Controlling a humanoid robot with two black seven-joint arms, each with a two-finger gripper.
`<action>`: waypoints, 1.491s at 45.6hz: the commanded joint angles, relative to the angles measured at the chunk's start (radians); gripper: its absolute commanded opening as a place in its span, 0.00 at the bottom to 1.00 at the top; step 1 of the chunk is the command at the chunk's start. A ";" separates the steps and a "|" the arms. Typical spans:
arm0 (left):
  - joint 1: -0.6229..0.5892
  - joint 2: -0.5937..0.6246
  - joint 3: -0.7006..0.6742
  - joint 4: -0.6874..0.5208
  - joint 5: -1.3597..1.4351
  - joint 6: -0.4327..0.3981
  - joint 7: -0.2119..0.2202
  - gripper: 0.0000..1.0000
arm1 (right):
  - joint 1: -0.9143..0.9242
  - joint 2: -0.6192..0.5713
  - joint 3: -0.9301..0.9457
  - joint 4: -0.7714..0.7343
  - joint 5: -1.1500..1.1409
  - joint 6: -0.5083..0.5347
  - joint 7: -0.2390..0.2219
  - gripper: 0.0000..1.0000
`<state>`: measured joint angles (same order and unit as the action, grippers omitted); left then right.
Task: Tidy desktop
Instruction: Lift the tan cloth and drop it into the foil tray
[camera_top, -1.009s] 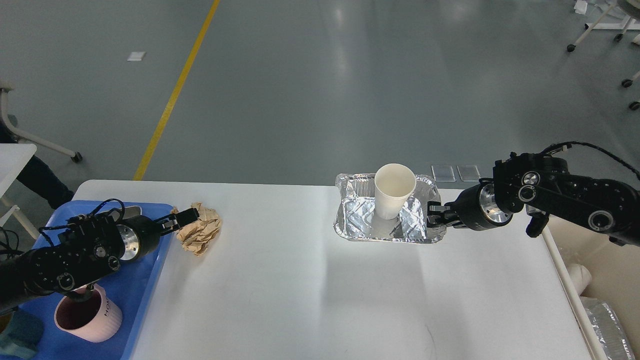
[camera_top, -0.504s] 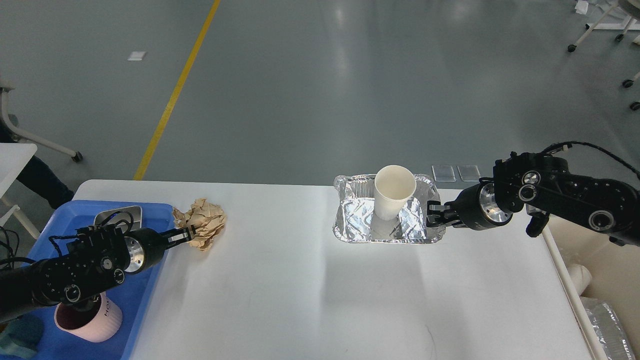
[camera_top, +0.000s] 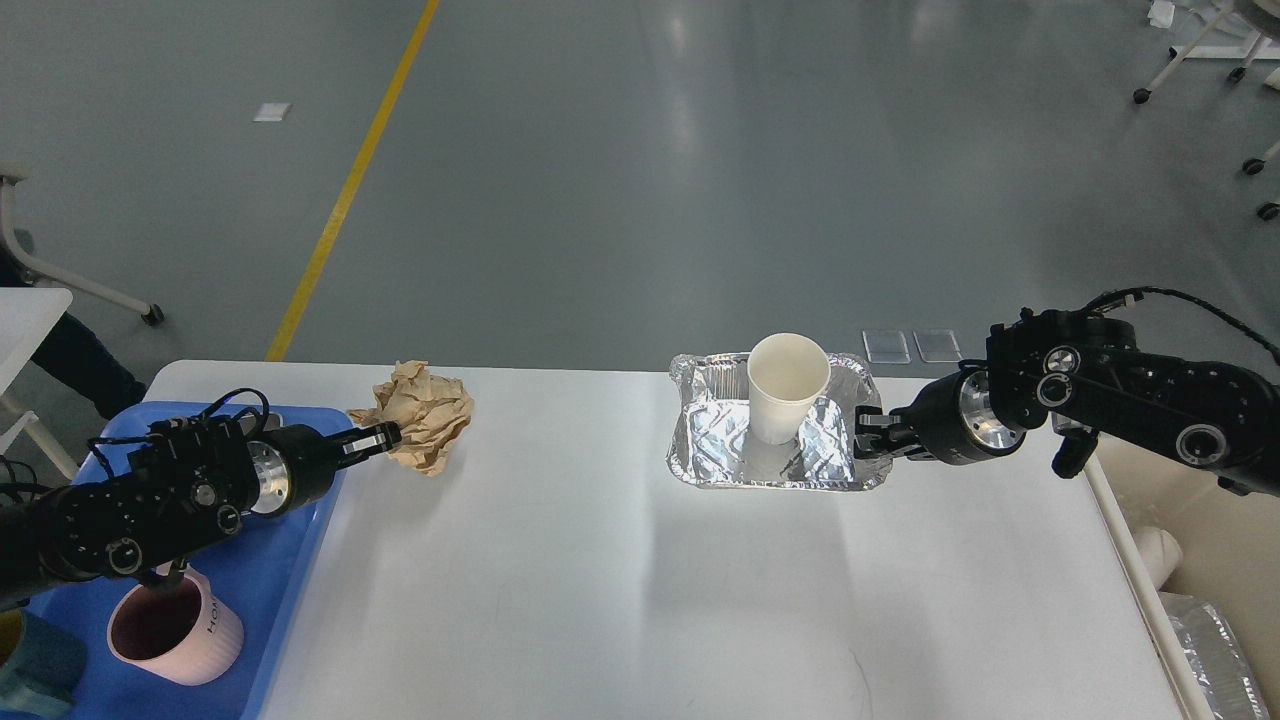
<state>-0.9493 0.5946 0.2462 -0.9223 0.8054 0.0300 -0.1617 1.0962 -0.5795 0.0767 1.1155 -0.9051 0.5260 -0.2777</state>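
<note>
The white desktop (camera_top: 600, 580) fills the lower part of the head view. My left gripper (camera_top: 380, 437) is shut on a crumpled ball of brown paper (camera_top: 428, 415) and holds it at the desktop's far left, just past the blue tray. A silver foil tray (camera_top: 720, 450) sits at the far middle right with a white paper cup (camera_top: 788, 385) standing upright in it. My right gripper (camera_top: 866, 432) is at the foil tray's right rim and looks shut on it.
A blue plastic tray (camera_top: 290, 560) lies at the left edge and holds a pink mug (camera_top: 170, 630). A beige bin (camera_top: 1200, 560) stands beyond the desktop's right edge with foil and a white cup in it.
My left gripper has closed on the brown paper and carried it up and to the right. The right gripper and foil tray have barely shifted.
</note>
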 joint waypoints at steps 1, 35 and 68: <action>-0.048 0.105 0.002 -0.139 -0.002 -0.002 0.001 0.00 | -0.002 0.003 0.000 0.000 -0.001 0.000 0.000 0.00; -0.195 0.787 -0.002 -0.816 0.057 -0.093 -0.015 0.00 | -0.012 0.010 -0.003 -0.005 -0.001 0.000 0.000 0.00; -0.356 0.503 -0.008 -0.715 0.067 -0.150 -0.019 0.02 | -0.013 0.003 0.003 -0.005 -0.001 -0.001 -0.001 0.00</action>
<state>-1.2879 1.2167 0.2321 -1.7185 0.8697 -0.1184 -0.1792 1.0844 -0.5731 0.0769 1.1105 -0.9066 0.5261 -0.2792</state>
